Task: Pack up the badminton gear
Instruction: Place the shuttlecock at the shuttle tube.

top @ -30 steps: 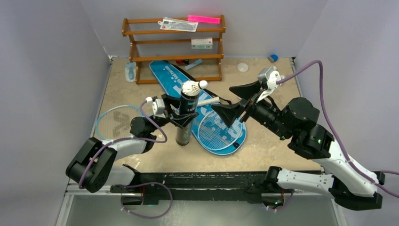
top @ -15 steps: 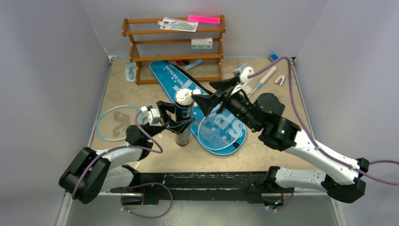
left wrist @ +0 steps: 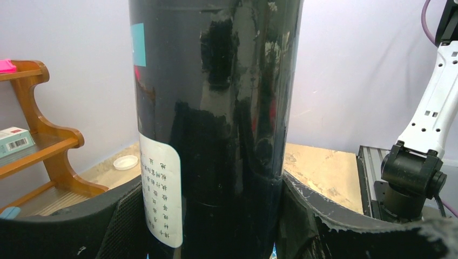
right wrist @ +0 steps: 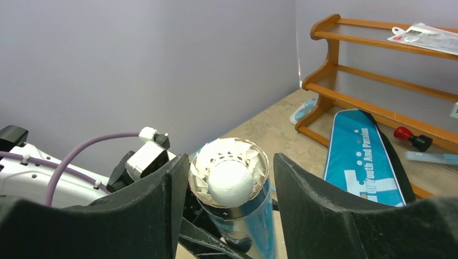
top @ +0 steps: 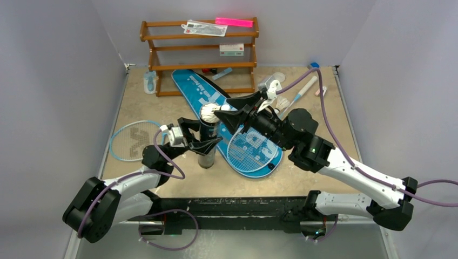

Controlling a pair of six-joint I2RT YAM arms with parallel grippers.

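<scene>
The black tube [top: 205, 147] stands upright near the table's middle, and my left gripper [top: 201, 135] is shut on its upper half. In the left wrist view the tube [left wrist: 216, 108] fills the space between the pads. A white shuttlecock [right wrist: 230, 181] lies sideways on the tube's mouth. My right gripper [right wrist: 231, 178] straddles that mouth, open, its left finger close to the rim and its right finger apart. The blue bag [top: 194, 86] lies behind the tube. One light-blue racket [top: 251, 148] rests on the bag and another racket [top: 129, 140] lies at the left.
The brown wooden rack [top: 200, 54] stands at the back with small items on its shelves. A pale-blue bottle [top: 149, 82] is beside its left leg. A small white lid [left wrist: 125, 162] lies on the table. A blue block [top: 313, 66] sits at the back right corner.
My right gripper has swung left over the tube's top and narrowed its jaws. The shuttlecock, lying sideways on the rim before, still lies so. The left gripper kept its hold.
</scene>
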